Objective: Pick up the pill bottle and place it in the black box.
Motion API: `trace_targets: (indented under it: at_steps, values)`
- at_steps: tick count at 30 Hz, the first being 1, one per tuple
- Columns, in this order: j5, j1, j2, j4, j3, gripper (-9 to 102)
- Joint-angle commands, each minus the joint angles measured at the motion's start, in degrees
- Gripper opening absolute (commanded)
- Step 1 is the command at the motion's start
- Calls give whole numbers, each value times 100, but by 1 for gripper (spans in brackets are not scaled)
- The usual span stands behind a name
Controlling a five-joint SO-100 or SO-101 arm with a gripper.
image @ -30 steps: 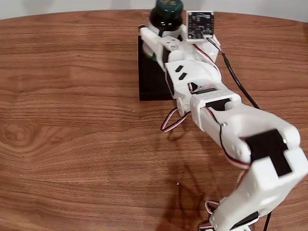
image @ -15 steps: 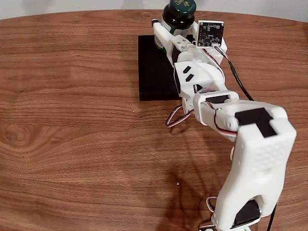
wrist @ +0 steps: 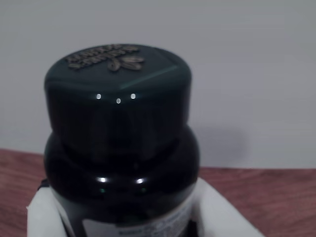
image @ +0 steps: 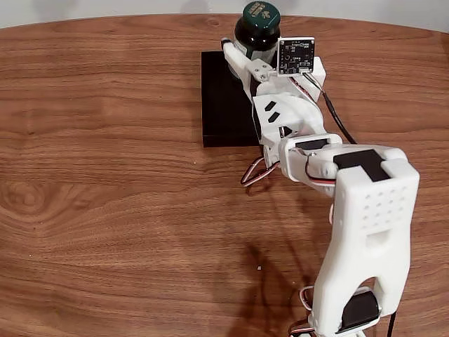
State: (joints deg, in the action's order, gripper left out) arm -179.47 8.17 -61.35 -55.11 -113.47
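I have the pill bottle (image: 257,31) clamped in the gripper (image: 247,53), and I am in the carry-and-place step. In the fixed view the white arm (image: 365,210) reaches up the frame across the wooden table (image: 105,175), and the bottle sits at its far end, upright, with the dark green cap facing the camera. It hangs by the far right corner of the black box (image: 224,98), near the table's far edge; I judge it to be off the surface, though this angle does not let me be sure how high.

In the wrist view the bottle (wrist: 118,143) stands between two white fingers (wrist: 44,212), one at each side of its body, with the top strip of the paper label just showing at the bottom. The fingers look pressed to the glass on both sides, so I read the grip as firm.

The bottle seems to be over the box's corner, not its middle. My next move, as I judge it, calls for swinging it toward the left of the fixed view and pulling it back a little, until it is over the tray's floor, then lowering it before I let the fingers part. Releasing here risks catching the low wall and tipping it.
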Motion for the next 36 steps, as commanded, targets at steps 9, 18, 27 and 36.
trace_targets:
  at_steps: [9, 18, 27, 36]
  values:
    - [-624, 229, 158, 132, 483, 11]
    - [-712, 220, 281, 765, 536, 11]
    - [-615, 281, 624, 659, 677, 11]
    - [-536, 281, 510, 650, 501, 35]
